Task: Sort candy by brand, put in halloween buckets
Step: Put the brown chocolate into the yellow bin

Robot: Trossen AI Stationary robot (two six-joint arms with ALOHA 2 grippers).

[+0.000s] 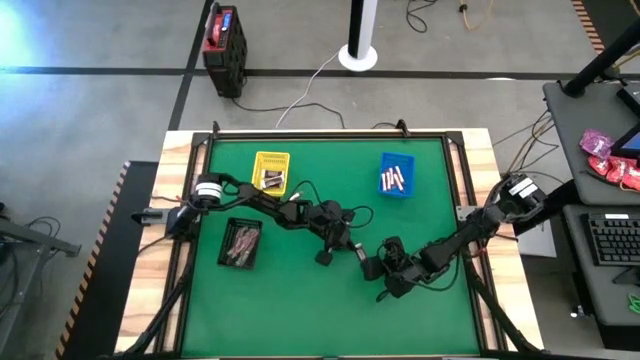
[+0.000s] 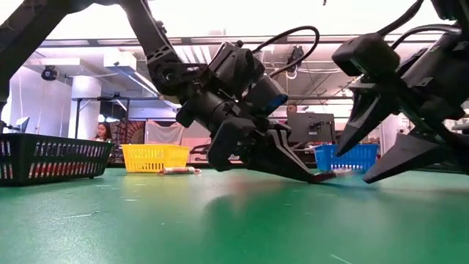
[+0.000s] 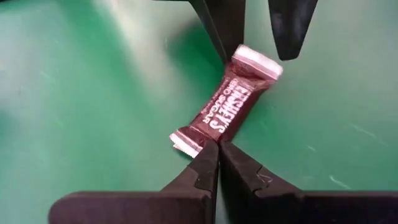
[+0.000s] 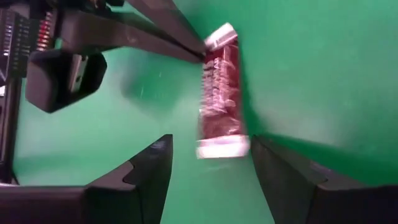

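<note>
A dark brown candy bar [image 3: 227, 106] with white crimped ends is held just above the green table between my two grippers; it also shows in the right wrist view [image 4: 219, 93]. My left gripper [image 3: 217, 146] is shut at one end of the bar [image 1: 352, 250]. My right gripper [image 4: 211, 142] is open [image 1: 380, 268], one finger on each side of the bar's other end without touching it. The yellow bin [image 1: 271, 170], the blue bin [image 1: 397, 175] and the black bin [image 1: 240, 243] each hold candy. My left gripper pinches the candy bar between its two fingertips at the bar's long edge beside one crimped end [image 3: 208, 138]. The fingers [image 2: 293, 167] slant down at it from the table's left side. The bar is held just off the table.
The black bin sits near the left arm's elbow; the yellow and blue bins stand toward the far edge. A loose candy [image 2: 179, 170] lies on the table in front of the yellow bin [image 2: 155, 156]. Open green table lies toward the near edge. People show in the room beyond.
</note>
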